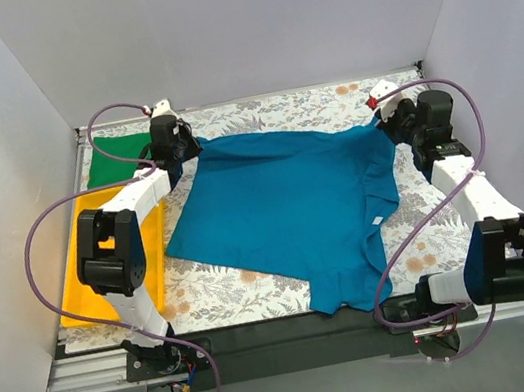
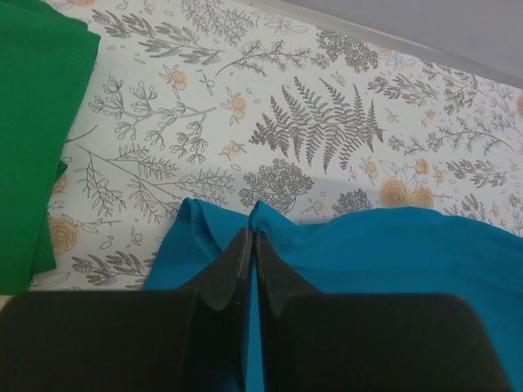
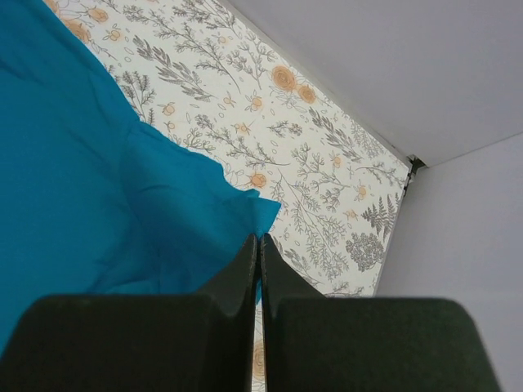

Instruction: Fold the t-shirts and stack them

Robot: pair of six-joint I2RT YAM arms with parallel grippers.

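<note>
**Both pincers clamped on the far edge of the teal-blue t-shirt (image 1: 285, 212)**

From the top view you get the whole garment. It lies spread on the floral table cover (image 1: 219, 295), with its far edge strung left to right between the arms. Its long axis runs from that edge towards the near side, slanting to your right. Only the wrist views settle the grip. The left gripper (image 2: 249, 241) has its fingers closed on a raised fold of teal cloth, and the right gripper (image 3: 259, 245) is closed on the shirt's far-right corner (a pointed tip of fabric). The green t-shirt (image 1: 118, 155) lies folded at the far left, at the far end of the yellow tray (image 1: 89, 277).
</note>
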